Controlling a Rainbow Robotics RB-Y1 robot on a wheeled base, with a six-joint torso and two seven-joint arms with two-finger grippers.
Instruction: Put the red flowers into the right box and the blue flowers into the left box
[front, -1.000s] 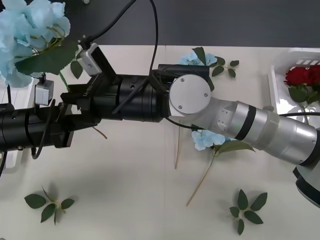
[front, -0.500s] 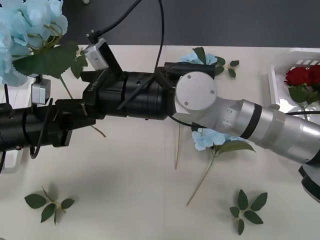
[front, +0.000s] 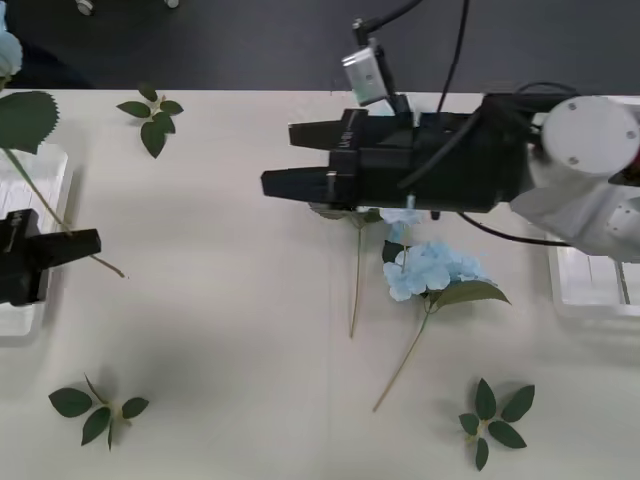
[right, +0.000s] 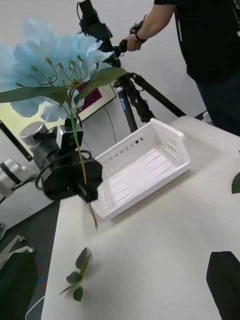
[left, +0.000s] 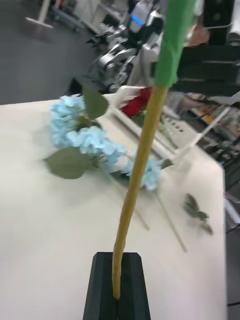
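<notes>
Blue flower stays pinched by its stem in my left pincer; I should lower it flat into the left box; my right pincer is spread.

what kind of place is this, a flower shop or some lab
Most likely a robotics lab or test room, not a shop. A camera tripod with a person beside it stands behind the white table, other machinery crowds the background, and the left hand grips a blue flower by its stem near the left box.
</notes>
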